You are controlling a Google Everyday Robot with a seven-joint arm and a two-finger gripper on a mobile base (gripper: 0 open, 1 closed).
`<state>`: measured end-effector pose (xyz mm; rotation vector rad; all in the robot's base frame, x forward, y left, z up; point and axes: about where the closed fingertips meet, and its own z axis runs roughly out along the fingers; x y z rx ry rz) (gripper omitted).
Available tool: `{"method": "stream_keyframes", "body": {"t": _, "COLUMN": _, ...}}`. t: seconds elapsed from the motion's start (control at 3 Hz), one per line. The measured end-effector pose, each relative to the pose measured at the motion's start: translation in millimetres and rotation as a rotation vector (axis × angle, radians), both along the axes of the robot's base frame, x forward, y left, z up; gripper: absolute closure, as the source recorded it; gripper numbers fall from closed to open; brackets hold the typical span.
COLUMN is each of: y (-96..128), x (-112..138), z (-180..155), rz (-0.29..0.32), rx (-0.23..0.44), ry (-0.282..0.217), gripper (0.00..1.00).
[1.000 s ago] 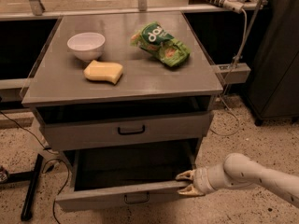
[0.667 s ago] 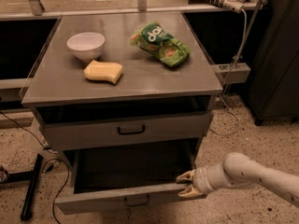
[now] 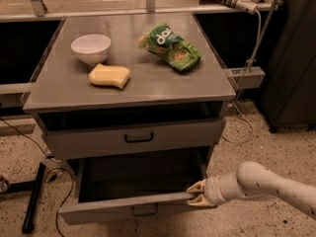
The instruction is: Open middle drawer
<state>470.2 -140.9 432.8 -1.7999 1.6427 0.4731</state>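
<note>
Basically nothing had shifted vs. 1 s ago. The middle drawer [image 3: 98,213] sat just as far out, well extended below the upper drawer [image 3: 89,141], which was shut. The gripper [image 3: 193,194] held the same spot, at the right end of the drawer front's top edge. Its two pale fingers looked closed on that edge, one above and one below, i.e. pinching the front rather than the small black bar handle [image 3: 144,210]. My read: the pull was finished or nearly so, w/ the dark, empty-looking box exposed. The task looked as good as done, w/ only the release left.

Materials: the drawer fronts were flat grey panels, matte, prob. laminate or painted metal, w/ square edges. The cabinet top [image 3: 148,83] was a smooth grey slab. It carried a white rounded bowl [image 3: 91,48], a yellow soft-looking sponge [image 3: 109,76] w/ rounded corners, and a crinkly, glossy green snack bag [image 3: 170,47]. The arm [image 3: 266,184] was smooth, off-white and tubular. The floor [image 3: 256,147] was speckled, terrazzo-like.
</note>
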Motion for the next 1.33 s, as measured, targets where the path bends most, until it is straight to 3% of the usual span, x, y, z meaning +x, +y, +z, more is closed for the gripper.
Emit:
{"method": "stream_keyframes", "body": {"t": 0.67, "y": 0, "x": 0, "z": 0, "rz": 0.0, "rx": 0.0, "ry": 0.0, "gripper": 0.35}}
{"method": "stream_keyframes", "body": {"t": 1.0, "y": -9, "x": -20, "z": -15, "rz": 0.005, "rx": 0.024, "ry": 0.034, "gripper": 0.12}}
{"method": "stream_keyframes", "body": {"t": 1.33, "y": -9, "x": -20, "z": -13, "rz": 0.005, "rx": 0.024, "ry": 0.034, "gripper": 0.15}}
